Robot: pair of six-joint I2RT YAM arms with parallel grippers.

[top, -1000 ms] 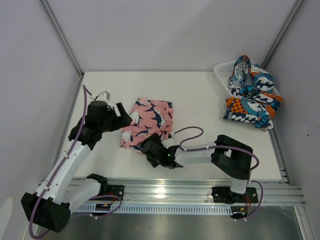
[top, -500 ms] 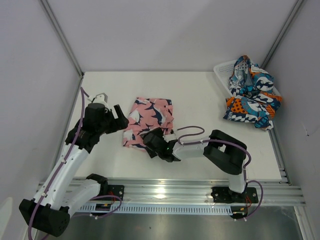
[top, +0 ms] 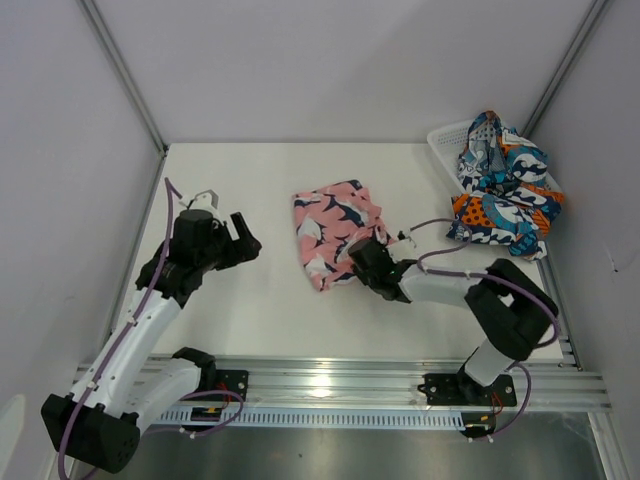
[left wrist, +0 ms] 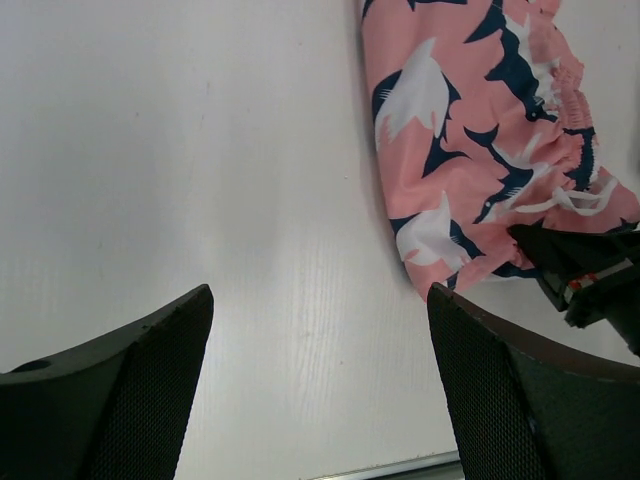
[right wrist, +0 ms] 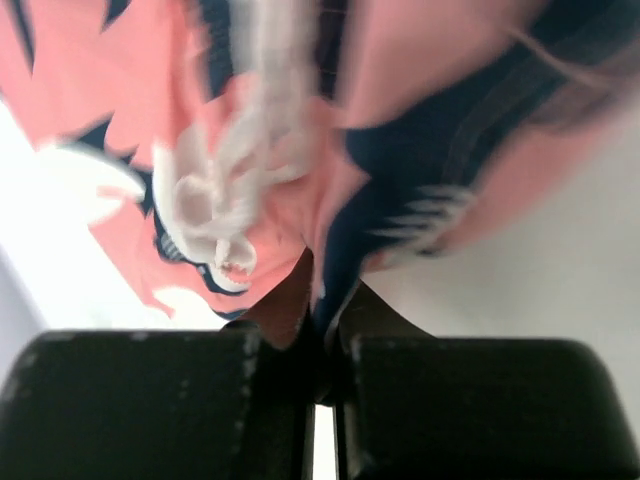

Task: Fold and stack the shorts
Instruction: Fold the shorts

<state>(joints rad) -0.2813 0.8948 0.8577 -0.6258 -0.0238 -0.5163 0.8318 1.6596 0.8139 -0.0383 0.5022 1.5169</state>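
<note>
The pink shorts point(top: 335, 222) with navy-and-white shapes lie bunched at mid-table, also visible in the left wrist view point(left wrist: 470, 150) and blurred in the right wrist view point(right wrist: 250, 130). My right gripper point(top: 358, 258) is shut on their near edge, and its view shows pink and navy cloth pinched between the jaws point(right wrist: 325, 320). Left of the shorts my left gripper point(top: 245, 235) hovers open over bare table point(left wrist: 318, 295), holding nothing. The blue, teal, orange and white shorts point(top: 505, 190) lie heaped over the basket at the back right.
The white mesh basket point(top: 445, 140) sits in the far right corner, mostly under the patterned shorts. Grey walls close in the table at left, back and right. A metal rail point(top: 330, 375) runs along the near edge. The right gripper's black body point(left wrist: 585, 275) shows beside the pink shorts.
My right gripper has pushed the pink shorts to the right and away from the left arm, then shut on their near edge. The left gripper stayed open, shifting only slightly.
</note>
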